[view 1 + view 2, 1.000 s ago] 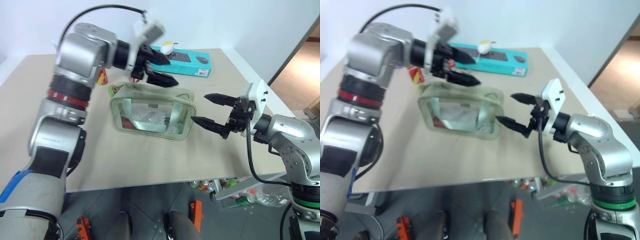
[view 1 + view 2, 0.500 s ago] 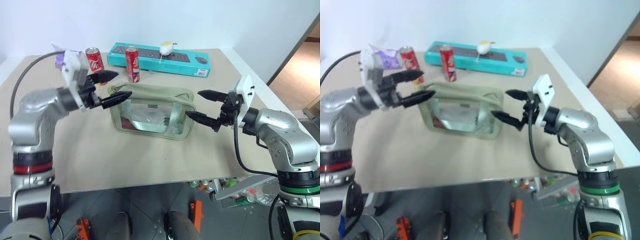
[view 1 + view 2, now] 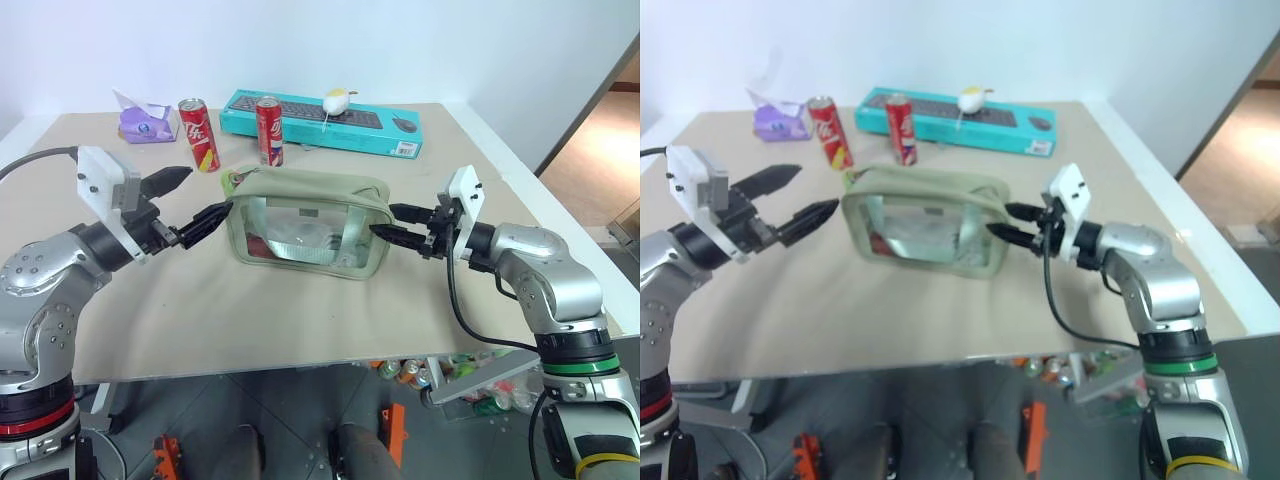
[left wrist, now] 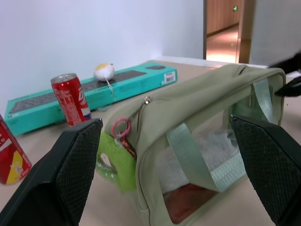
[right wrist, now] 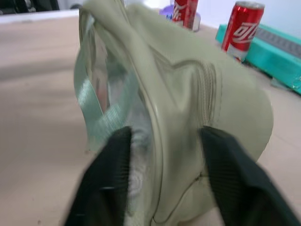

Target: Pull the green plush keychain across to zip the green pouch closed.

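L wrist: green plush keychain [image 4: 112, 161] by pouch [image 4: 202, 113]; R tool [image 5: 162, 176] open around pouch end

Two red cans [image 3: 199, 133] [image 3: 269, 130]; one green pouch [image 3: 306, 222]; one teal keyboard box [image 3: 320, 121]; one purple packet [image 3: 146, 125].

You have the green pouch [image 3: 305, 222] standing mid-table [image 3: 300, 320], its window panel facing you. The green plush keychain [image 4: 114, 160] hangs at the pouch's left end, by the zipper pull. Left gripper [image 3: 193, 201] sits just left of that end, jaws spread, apart from the pouch. Right gripper [image 3: 392, 222] is at the pouch's right end, one finger either side of the end wall. Behind the pouch, two cans: one [image 3: 269, 130] close behind its left part, another [image 3: 199, 134] further left. Keyboard box [image 3: 320, 122] lies along the far edge, a small round object [image 3: 336, 100] on top. A paper item [image 3: 146, 118] sits far left.
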Controlling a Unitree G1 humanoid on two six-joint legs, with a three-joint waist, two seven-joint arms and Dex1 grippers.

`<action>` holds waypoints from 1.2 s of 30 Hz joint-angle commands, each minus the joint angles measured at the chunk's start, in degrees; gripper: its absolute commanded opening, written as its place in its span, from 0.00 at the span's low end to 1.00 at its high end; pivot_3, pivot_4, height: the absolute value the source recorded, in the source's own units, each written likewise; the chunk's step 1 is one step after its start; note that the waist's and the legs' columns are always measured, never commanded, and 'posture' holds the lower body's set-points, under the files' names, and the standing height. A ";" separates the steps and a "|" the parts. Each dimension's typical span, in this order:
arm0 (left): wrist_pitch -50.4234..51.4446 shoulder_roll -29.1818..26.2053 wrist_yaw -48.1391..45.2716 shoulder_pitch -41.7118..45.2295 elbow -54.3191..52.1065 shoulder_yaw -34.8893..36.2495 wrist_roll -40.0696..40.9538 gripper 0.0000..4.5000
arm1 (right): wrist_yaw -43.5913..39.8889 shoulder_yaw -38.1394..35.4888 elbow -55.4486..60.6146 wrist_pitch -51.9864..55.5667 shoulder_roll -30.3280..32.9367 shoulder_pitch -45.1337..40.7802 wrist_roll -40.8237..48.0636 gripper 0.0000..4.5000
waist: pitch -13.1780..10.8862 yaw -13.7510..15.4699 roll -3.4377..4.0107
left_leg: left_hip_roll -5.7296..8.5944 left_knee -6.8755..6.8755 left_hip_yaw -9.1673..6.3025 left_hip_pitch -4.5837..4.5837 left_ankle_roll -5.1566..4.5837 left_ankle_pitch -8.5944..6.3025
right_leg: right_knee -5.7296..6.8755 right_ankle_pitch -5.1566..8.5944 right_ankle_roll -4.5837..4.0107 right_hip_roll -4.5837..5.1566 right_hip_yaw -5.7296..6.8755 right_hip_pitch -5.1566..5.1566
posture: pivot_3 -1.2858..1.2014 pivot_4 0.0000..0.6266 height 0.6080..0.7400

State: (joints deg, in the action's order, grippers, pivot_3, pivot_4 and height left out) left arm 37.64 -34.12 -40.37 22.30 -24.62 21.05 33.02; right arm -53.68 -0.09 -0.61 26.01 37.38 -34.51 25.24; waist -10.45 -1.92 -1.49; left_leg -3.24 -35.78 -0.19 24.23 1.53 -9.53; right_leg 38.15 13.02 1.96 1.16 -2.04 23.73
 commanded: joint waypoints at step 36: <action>-1.61 -2.61 0.98 1.99 17.46 -2.02 4.18 1.00 | -21.61 0.39 -25.64 -23.55 1.88 -13.61 -7.68 0.02 | -0.02 -0.10 -0.02 | -0.02 0.27 0.08 0.05 0.01 -0.01 | -0.04 0.06 -0.03 -0.03 -0.06 0.20 | 0.52 0.24 1.00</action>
State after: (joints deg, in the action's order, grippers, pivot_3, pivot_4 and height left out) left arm 35.42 -36.83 -38.23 22.51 -7.18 19.62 35.71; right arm -74.95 0.23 -26.73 3.73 39.80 -46.31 17.72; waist -10.47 -2.02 -1.50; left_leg -3.26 -35.50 -0.10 24.27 1.54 -9.53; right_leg 38.11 13.08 1.93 1.12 -2.09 23.92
